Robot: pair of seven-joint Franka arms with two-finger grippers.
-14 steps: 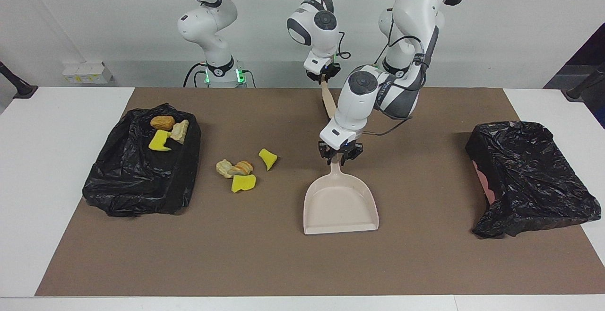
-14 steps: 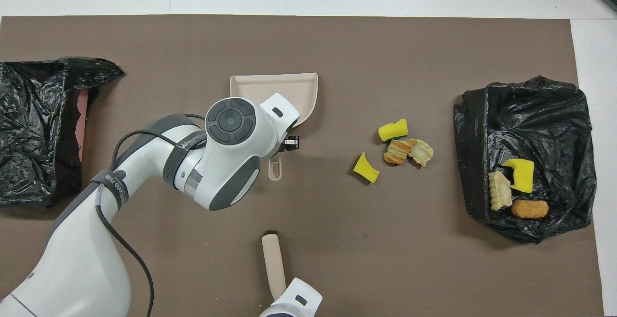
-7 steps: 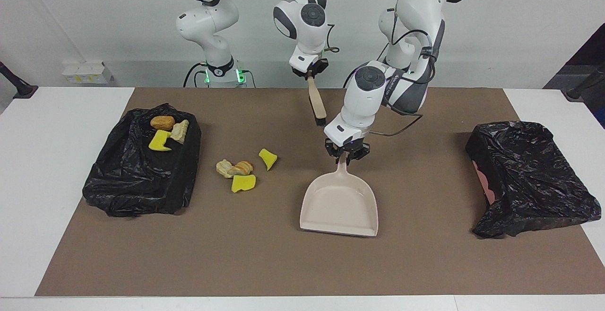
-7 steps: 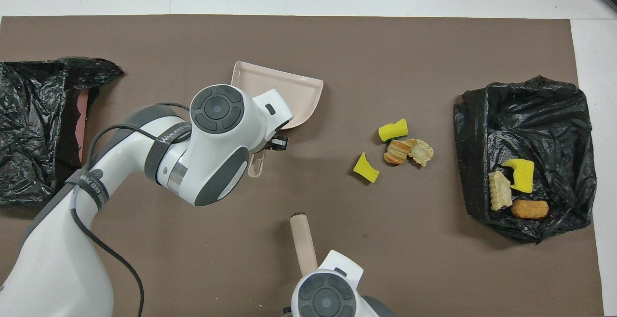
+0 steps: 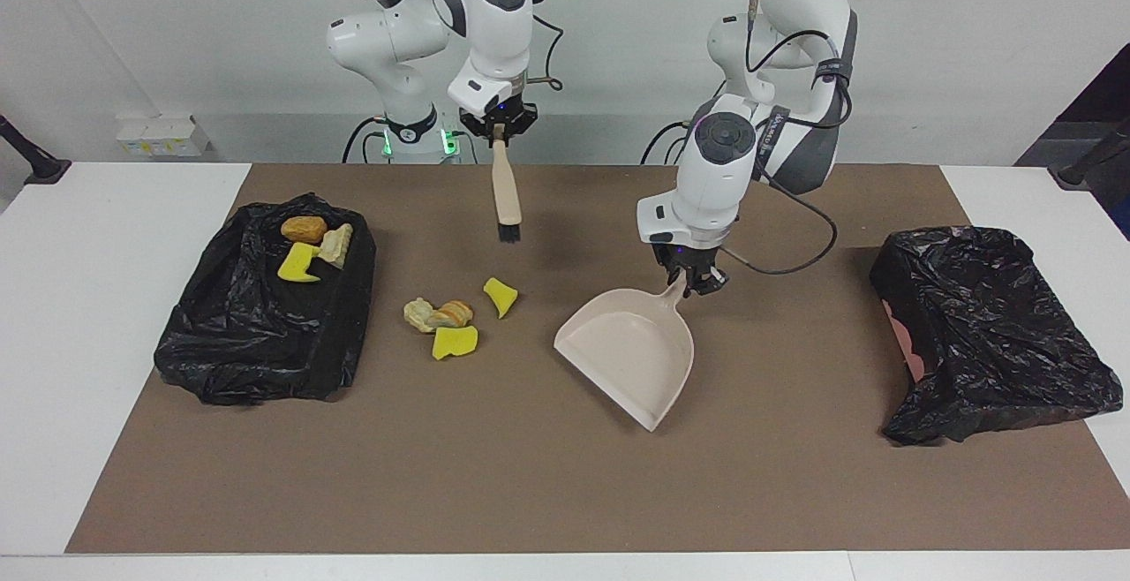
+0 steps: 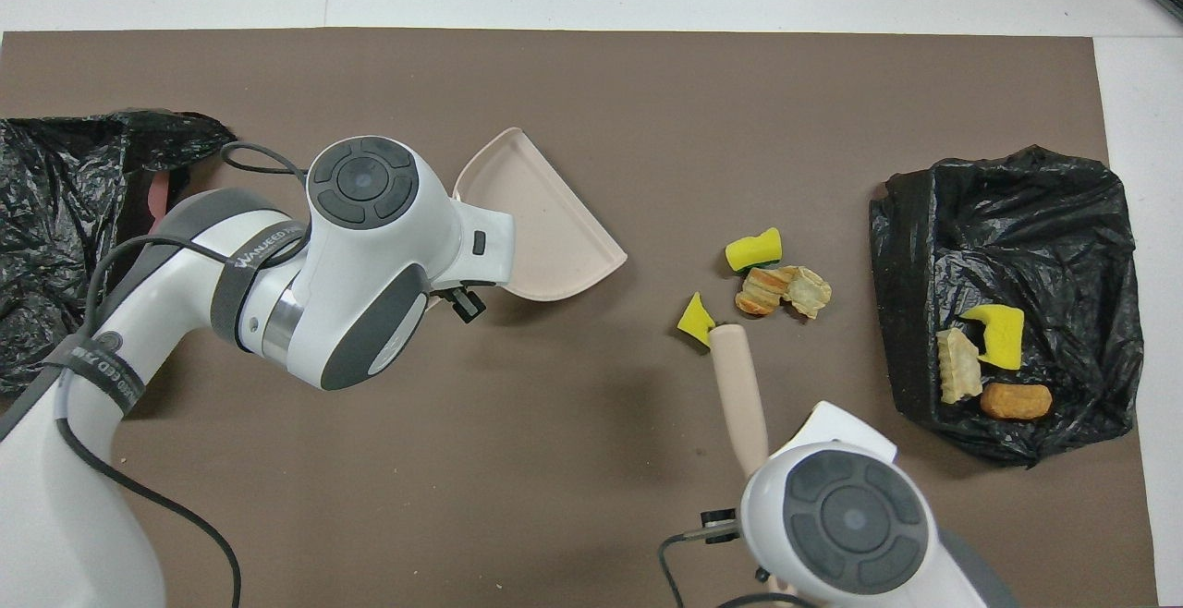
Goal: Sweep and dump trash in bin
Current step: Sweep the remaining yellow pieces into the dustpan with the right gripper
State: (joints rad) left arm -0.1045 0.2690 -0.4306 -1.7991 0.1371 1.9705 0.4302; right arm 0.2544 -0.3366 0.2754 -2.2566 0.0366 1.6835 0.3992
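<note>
My left gripper (image 5: pixel 693 281) is shut on the handle of the beige dustpan (image 5: pixel 629 354), held low at the mat's middle with its mouth turned toward the loose trash; it also shows in the overhead view (image 6: pixel 541 229). My right gripper (image 5: pixel 500 129) is shut on a beige brush (image 5: pixel 506 192), bristles down in the air over the mat by the yellow wedge (image 5: pixel 500 296). Beside the wedge lie a yellow-and-green sponge bit (image 5: pixel 455 343) and bread lumps (image 5: pixel 437 313). Three more scraps (image 5: pixel 311 241) lie on a black bag (image 5: pixel 265 325).
A second black-bagged bin (image 5: pixel 989 325) with a pink inside stands at the left arm's end of the brown mat (image 5: pixel 530 493). The black bag with scraps on it lies at the right arm's end. White table surrounds the mat.
My right gripper has carried the brush toward the right arm's end, up to the loose scraps. My left gripper has swung the dustpan round so that its mouth faces the scraps.
</note>
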